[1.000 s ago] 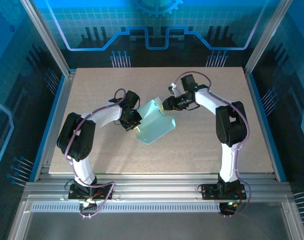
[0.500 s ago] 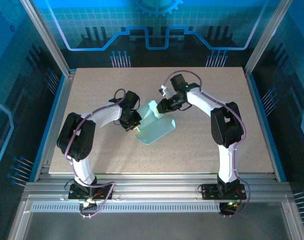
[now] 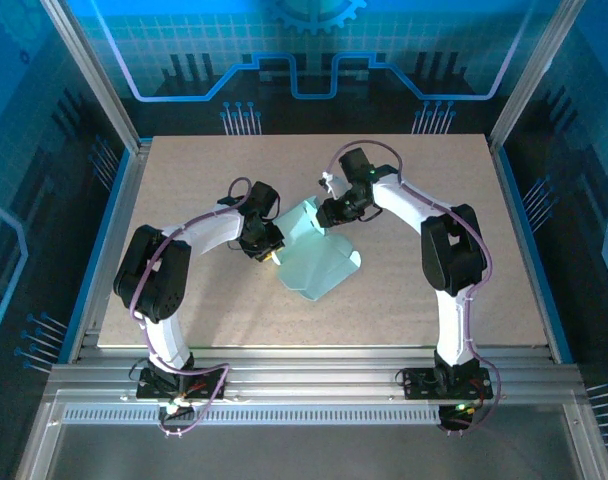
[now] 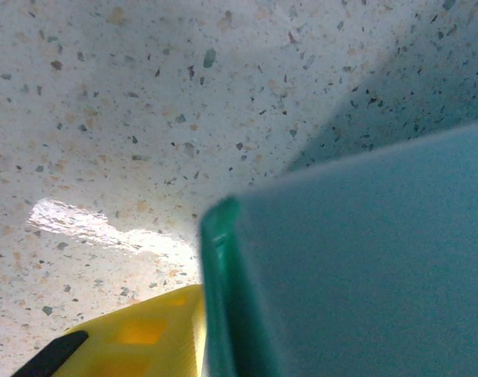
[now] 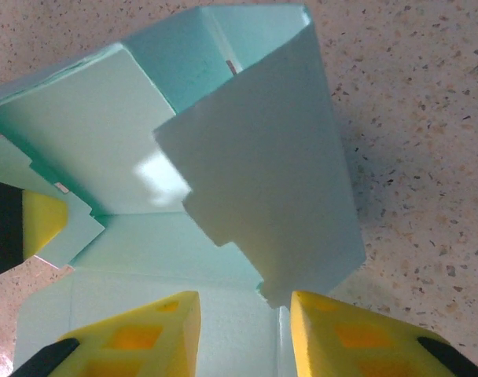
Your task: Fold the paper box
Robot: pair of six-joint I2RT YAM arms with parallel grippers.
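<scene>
The paper box [image 3: 319, 262] lies mid-table [image 3: 434, 290]. Its near-right panel is spread flatter and reaches closer to the near edge than half a second ago. It's thin matte mint card, creased, with notched tabs. My left gripper's [image 3: 269, 250] jaws are opening at its left edge. My right gripper's [image 3: 327, 213] jaws stand released, a raised flap [image 5: 262, 157] between them.

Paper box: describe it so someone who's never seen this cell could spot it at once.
Start at the speckled beige table inside the blue-lit frame. Near its centre, the left gripper and right gripper meet at the paper box. It is thin pale-mint card with notched flaps partly folded up, unlike the yellow fingers beside it.
</scene>
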